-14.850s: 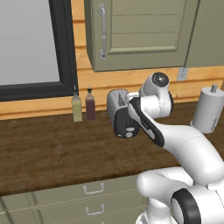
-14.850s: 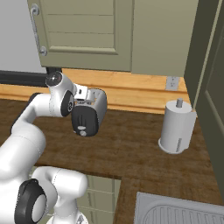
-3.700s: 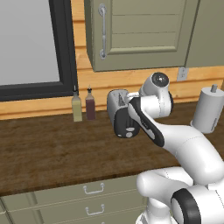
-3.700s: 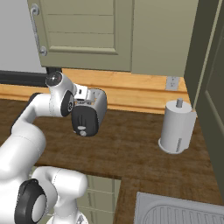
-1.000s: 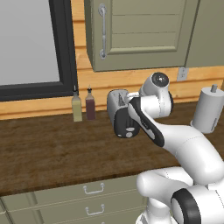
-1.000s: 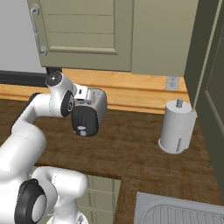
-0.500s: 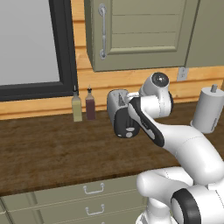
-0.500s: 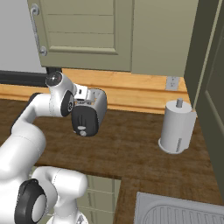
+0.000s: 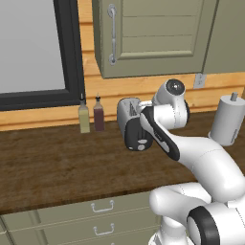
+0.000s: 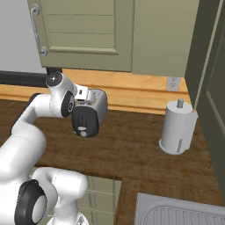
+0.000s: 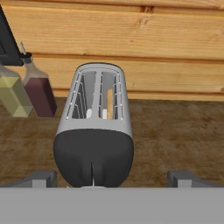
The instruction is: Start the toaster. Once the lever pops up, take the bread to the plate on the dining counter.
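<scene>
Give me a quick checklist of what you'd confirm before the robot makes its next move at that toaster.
1. Toaster upright on the wood counter, black end panel facing the hand camera: ok.
2. Bread sitting in a slot: ok; a thin tan edge shows in the right slot.
3. Claw lined up with the toaster: ok; its two grey tips stand spread on either side of the black end.
4. Claw empty: ok; nothing lies between the tips.
5. Lever down or popped up: cannot tell; the slit in the black end is partly cut off at the bottom of the hand view.
6. Two bottles beside the toaster out of the way: ok; they stand apart from it.
</scene>
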